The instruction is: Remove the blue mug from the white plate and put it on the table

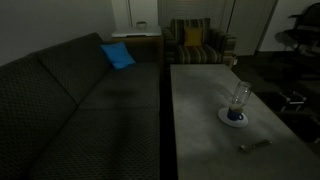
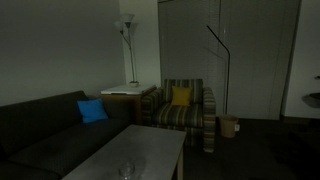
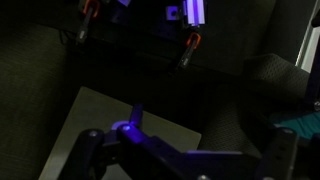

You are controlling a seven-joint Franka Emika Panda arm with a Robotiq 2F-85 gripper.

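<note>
Blue mug stands upright on white plate, on the table, grey stick near. Only this exterior view shows plate and stick. In an exterior view, a clear glass jar sits at the frame's bottom edge. Wrist view: dark, purple glow; jaws fully open.

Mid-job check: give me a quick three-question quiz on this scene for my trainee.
1. True or false: the small blue mug stands on the small round white plate.
2. Which lies on the dark patterned sofa? A a yellow cushion; B the bright blue square cushion; C a red blanket.
3. Fill in: the slim grey stick-like object lies on the long mottled grey ____.
Key: 1 true; 2 B; 3 table.
</note>
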